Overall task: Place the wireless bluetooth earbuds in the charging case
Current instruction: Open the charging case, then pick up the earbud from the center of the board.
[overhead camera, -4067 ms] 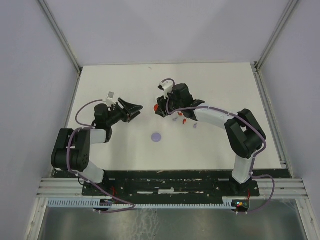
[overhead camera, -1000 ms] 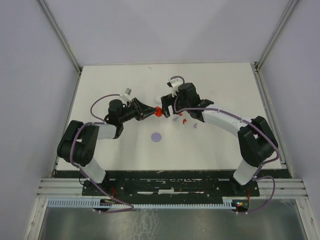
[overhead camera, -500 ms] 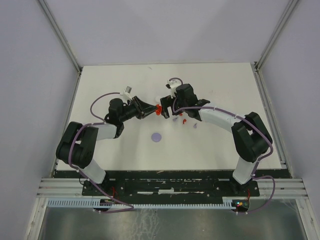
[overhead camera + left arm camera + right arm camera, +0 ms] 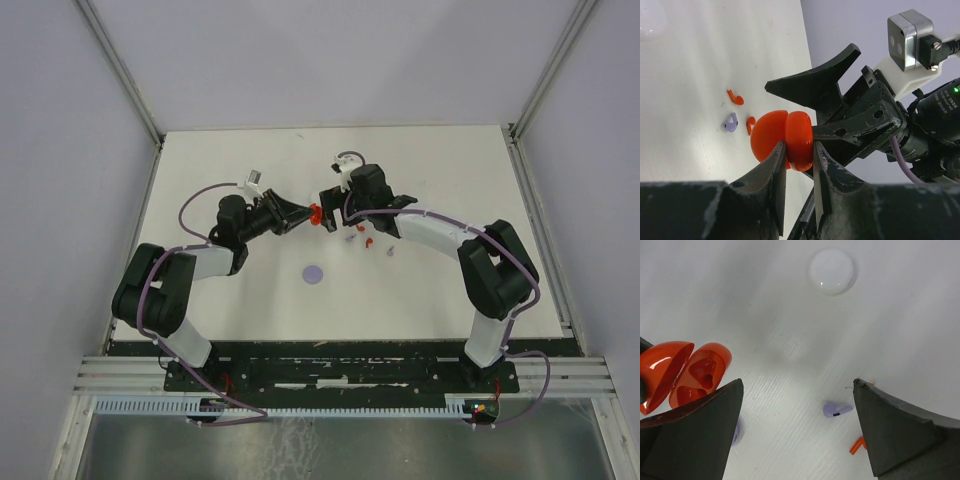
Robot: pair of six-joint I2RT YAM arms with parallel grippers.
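Observation:
The red charging case [image 4: 774, 138] hangs open like a clamshell, and my left gripper [image 4: 799, 150] is shut on one of its halves. From above, the case [image 4: 316, 212] sits between the left gripper [image 4: 306, 213] and the right gripper [image 4: 336, 208]. The right gripper [image 4: 797, 432] is open, with nothing between its fingers, and hovers over the earbuds. The open case [image 4: 686, 372] shows at its left. On the table lie a pale purple earbud [image 4: 836, 409], a red earbud [image 4: 857, 445] and a purple disc [image 4: 736, 432], half hidden by a finger. The earbuds [image 4: 368, 242] lie just right of the case.
A white round disc [image 4: 831, 271] lies on the table beyond the earbuds. A purple disc [image 4: 314, 273] lies nearer the arm bases. Two red earbuds [image 4: 735, 97] and a purple one [image 4: 730, 122] show beside the case. The right gripper's finger [image 4: 815, 85] is close behind the case.
The left gripper came over from the left and closed on the red case. Over the last second it has shifted the case slightly toward the far side; the right gripper moved too.

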